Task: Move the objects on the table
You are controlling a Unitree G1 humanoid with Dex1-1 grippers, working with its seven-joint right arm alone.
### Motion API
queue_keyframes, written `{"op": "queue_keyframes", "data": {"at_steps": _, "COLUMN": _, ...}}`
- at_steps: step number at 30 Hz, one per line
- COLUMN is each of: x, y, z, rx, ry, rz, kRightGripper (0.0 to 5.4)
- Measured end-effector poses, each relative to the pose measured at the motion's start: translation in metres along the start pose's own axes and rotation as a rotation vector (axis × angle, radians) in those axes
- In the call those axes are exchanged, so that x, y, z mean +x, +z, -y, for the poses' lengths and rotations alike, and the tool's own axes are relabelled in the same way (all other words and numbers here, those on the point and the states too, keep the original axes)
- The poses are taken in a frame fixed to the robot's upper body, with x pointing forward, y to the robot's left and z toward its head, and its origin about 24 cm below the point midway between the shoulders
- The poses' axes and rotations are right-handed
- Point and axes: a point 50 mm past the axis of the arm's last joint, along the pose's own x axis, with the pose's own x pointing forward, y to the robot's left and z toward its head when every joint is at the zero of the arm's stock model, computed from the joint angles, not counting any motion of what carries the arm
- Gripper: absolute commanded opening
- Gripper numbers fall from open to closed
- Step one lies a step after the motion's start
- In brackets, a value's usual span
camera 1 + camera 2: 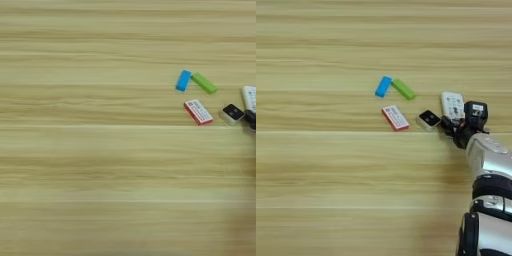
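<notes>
Here the wooden counter (331, 190) fills the view, and a small cluster of things lies toward its right side, nearer the far edge than the near one. A blue block (383, 86) and a green block (404, 89) sit side by side at the far end of the group, their far ends close together. Just nearer lies the red-edged white packet (395, 118), flat and tilted. To its right sits the small black-topped beige square piece (429, 120), and beyond that the white remote control (452, 105), lying lengthwise toward the far edge.

The right arm (488, 200) comes up from the near right corner, silver forearm first. The hand (458, 129) rests at the near end of the remote, one black finger (447, 124) reaching toward the square piece; whether it is clenched or released cannot be told, nor whether it touches either thing.
</notes>
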Motion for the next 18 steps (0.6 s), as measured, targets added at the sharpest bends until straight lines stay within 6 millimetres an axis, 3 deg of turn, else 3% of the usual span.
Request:
{"op": "queue_keyframes", "data": {"at_steps": 7, "x": 0.0005, "y": 0.0001, "z": -0.0014, "rx": -0.014, "ry": 0.005, "rz": 0.002, "kRightGripper": 2.9}}
{"op": "queue_keyframes", "data": {"at_steps": 18, "x": 0.0005, "y": 0.0014, "z": -0.002, "rx": -0.016, "ry": 0.007, "rz": 0.012, "kRightGripper": 4.4}}
